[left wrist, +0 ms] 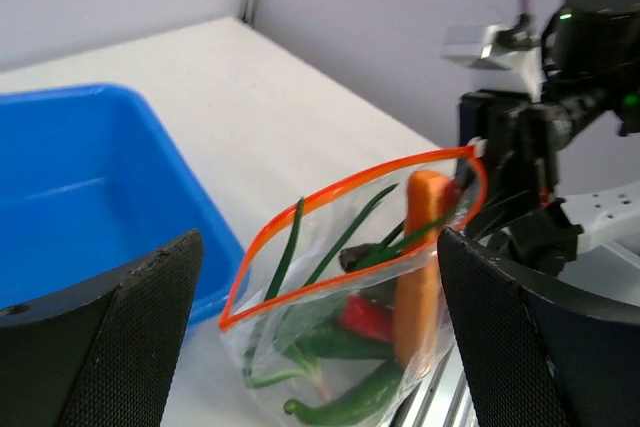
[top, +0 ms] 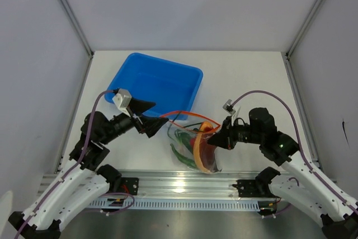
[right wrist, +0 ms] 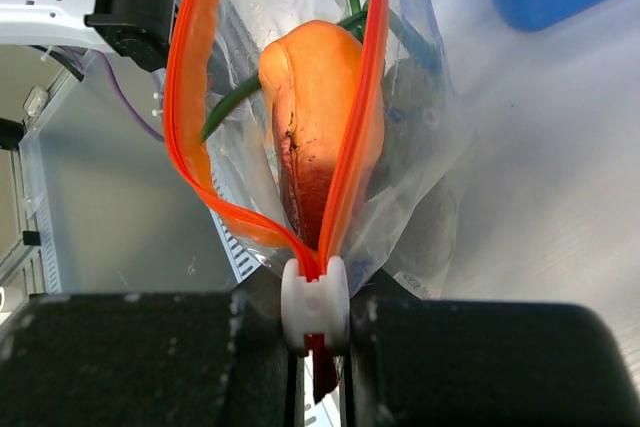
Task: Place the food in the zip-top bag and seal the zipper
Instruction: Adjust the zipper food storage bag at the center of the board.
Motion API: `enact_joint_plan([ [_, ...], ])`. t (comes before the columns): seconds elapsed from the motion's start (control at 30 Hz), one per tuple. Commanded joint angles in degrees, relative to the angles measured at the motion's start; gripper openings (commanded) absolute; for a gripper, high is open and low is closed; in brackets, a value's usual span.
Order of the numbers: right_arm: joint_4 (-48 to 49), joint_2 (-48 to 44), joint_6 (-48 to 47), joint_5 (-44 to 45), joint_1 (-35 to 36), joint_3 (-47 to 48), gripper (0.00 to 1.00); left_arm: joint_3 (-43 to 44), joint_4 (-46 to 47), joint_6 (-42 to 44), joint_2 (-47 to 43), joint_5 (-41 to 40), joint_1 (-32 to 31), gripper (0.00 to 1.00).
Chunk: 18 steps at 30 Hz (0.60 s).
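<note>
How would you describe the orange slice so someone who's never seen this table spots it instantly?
Start at the blue tray at the back of the table; just in front of it sits the clear zip-top bag, mouth open. Inside it, the orange slice stands upright: the only broad orange piece among thin green pods and a small red chili.

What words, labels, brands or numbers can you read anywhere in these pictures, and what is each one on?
None can be read.
The blue tray, the zip-top bag, the left arm and the right arm show no legible word, number or sign in any view.
</note>
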Motion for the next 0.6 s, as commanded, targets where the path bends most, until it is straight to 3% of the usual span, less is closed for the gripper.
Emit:
enact_joint_plan([
  [0.0,4.32,-1.42,-1.64,-0.34,0.51,1.78,0.0,3.67,-5.67,2.63,3.07,-5.34,-0.22,0.99],
  [0.03,3.97,-0.99,-1.99,-0.69,0.51,1.95,0.0,6.38,-7.86,2.81,4.21,-4.55,-0.14,0.99],
  [0.2,4.05,-0.63,-2.35,-2.1,0.51,2.13,0.0,10.36,-11.39,6.76,9.67,1.61,-0.14,0.72],
  [0.23,4.14,-0.54,-2.09,-2.28,0.51,2.22,0.0,10.45,-11.48,7.46,9.84,2.22,-0.05,0.59],
  [0.43,3.0,-0.63,-2.79,-2.8,0.95,2.84,0.0,16.68,-16.04,8.96,17.65,10.37,0.13,0.27],
  [0.57,3.0,-0.81,-2.79,-2.45,1.21,2.84,0.0,19.85,-16.31,7.47,23.02,14.7,0.04,0.31],
])
